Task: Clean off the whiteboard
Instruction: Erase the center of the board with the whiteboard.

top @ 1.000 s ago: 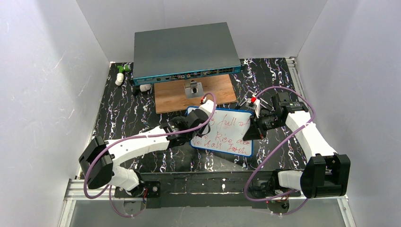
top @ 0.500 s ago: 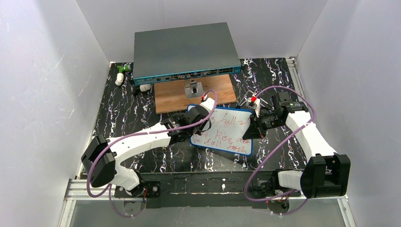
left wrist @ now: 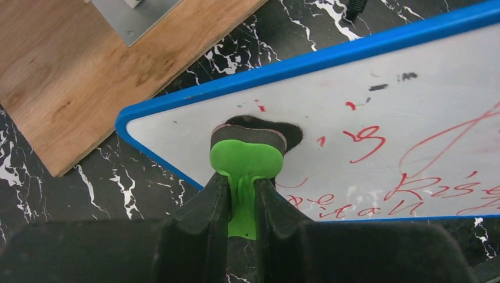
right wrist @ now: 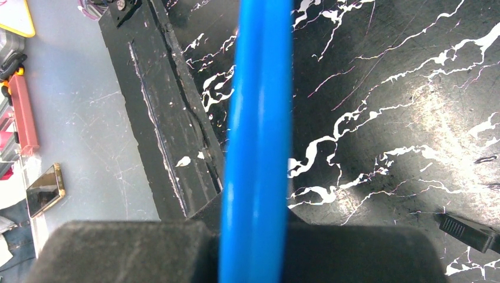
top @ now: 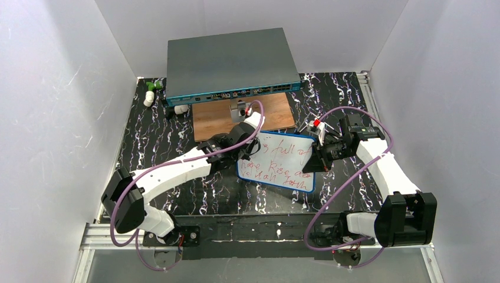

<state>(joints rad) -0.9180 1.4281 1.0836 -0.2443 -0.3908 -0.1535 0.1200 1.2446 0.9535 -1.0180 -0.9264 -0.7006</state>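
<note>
The whiteboard (top: 285,155) is held up above the black marbled table, blue-framed, with red handwriting over most of it. My left gripper (top: 252,128) is shut on a green eraser (left wrist: 247,160). The eraser's dark felt pad (left wrist: 253,128) presses on the whiteboard (left wrist: 365,118) near its far left corner, where only a few red specks are left. My right gripper (top: 316,160) is shut on the board's right edge. In the right wrist view the blue frame (right wrist: 257,118) runs straight up between the fingers of that gripper (right wrist: 255,219).
A grey-teal network switch (top: 230,62) stands at the back, with a brown wooden board (top: 271,115) carrying a small metal piece (top: 240,110) in front of it. Small white and green items (top: 150,93) lie at the back left. White walls close in on three sides.
My left gripper has slid the eraser a little further toward the board's far left corner. The right gripper and the board have stayed put.
</note>
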